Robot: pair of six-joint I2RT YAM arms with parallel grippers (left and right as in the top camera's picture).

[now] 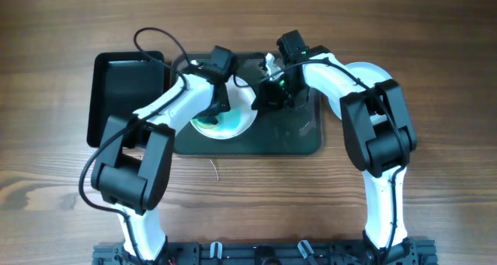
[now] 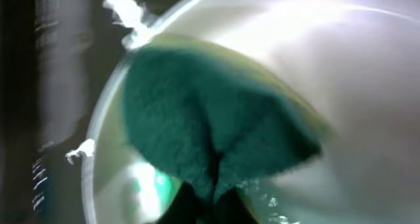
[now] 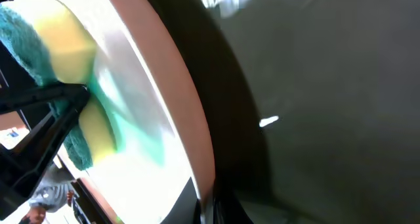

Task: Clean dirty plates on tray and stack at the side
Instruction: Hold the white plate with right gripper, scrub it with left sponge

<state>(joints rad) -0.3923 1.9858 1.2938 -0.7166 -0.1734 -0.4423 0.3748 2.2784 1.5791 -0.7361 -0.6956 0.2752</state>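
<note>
One pale plate (image 1: 233, 123) with a teal-green smear lies on the left part of the dark tray (image 1: 299, 137); another pale plate lies on the table right of the tray, partly under my right arm. My left gripper (image 1: 218, 102) is shut on a sponge with a teal-green top and yellow body (image 2: 210, 112), and presses it on the plate (image 2: 341, 60). My right gripper (image 1: 269, 94) is shut on the plate's right rim (image 3: 197, 138), pinching it between its jaws (image 3: 209, 207). In the right wrist view the sponge (image 3: 59, 50) sits on the plate by a teal smear, with the tray floor (image 3: 328, 119) beside it.
A smaller, deeper black tub (image 1: 120, 94) stands left of the tray. A white crumpled scrap (image 1: 270, 63) lies at the tray's far edge. Wooden table (image 1: 435, 78) surrounds the tray.
</note>
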